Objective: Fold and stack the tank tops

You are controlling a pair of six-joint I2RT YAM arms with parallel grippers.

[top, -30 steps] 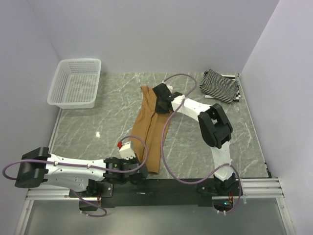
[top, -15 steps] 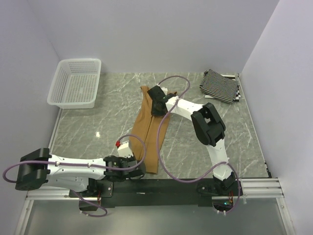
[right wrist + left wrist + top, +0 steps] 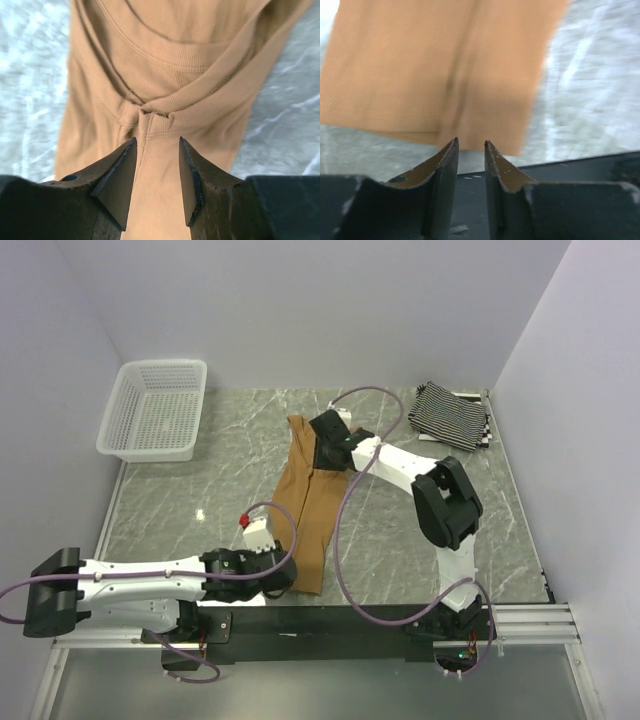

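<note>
Two parted, empty grippers, left gripper [image 3: 470, 142] and right gripper [image 3: 157, 140], hover over the tan-brown tank top [image 3: 303, 495].

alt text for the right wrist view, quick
A tan-brown tank top lies on a grey marble table, its straps bunched into a gather just beyond the right gripper. Its dark jaws stand apart, with fabric showing between them.

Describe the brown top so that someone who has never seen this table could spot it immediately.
On the grey marble table, look at the middle. The tan-brown tank top lies there folded into a long narrow strip running far to near. It is the only plain cloth; the striped tops sit in the far right corner.
</note>
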